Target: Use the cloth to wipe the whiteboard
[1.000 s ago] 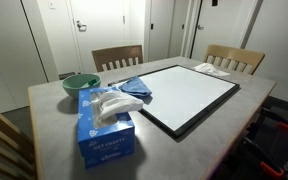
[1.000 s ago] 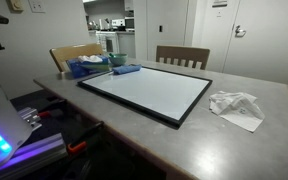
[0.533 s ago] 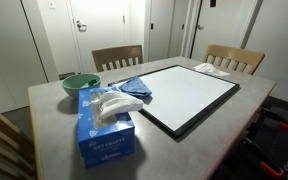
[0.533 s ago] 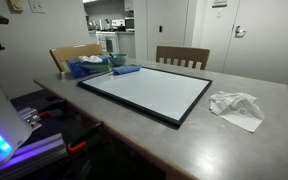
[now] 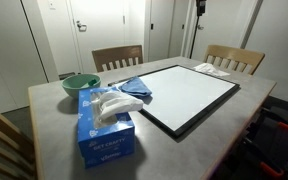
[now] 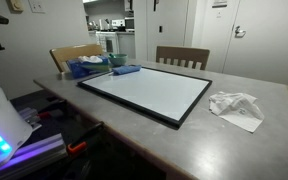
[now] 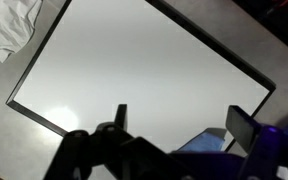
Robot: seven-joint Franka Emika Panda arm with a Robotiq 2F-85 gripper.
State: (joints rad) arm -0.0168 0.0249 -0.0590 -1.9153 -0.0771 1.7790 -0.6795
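The whiteboard point(image 5: 189, 95) point(image 6: 149, 90) lies flat on the grey table, glossy white in a thin black frame. It fills most of the wrist view point(image 7: 144, 70). The blue cloth point(image 5: 134, 88) point(image 6: 125, 70) lies crumpled at one corner of the board, half over the frame. In the wrist view the cloth point(image 7: 206, 142) shows low between the fingers. My gripper point(image 7: 184, 120) hangs high above the board, open, with nothing between its fingers. Only a dark bit of the arm point(image 5: 198, 7) shows at the top edge of an exterior view.
A blue tissue box point(image 5: 106, 125) point(image 6: 84, 68) and a green bowl point(image 5: 80, 85) stand beside the cloth. Crumpled white paper point(image 6: 236, 105) point(image 5: 216, 68) point(image 7: 9, 30) lies past the board's other end. Two wooden chairs point(image 5: 117, 57) point(image 5: 234, 58) stand at the table's far side.
A dark part of the arm has shifted and dropped a little into the top edge of both exterior views. Nothing on the table has moved.
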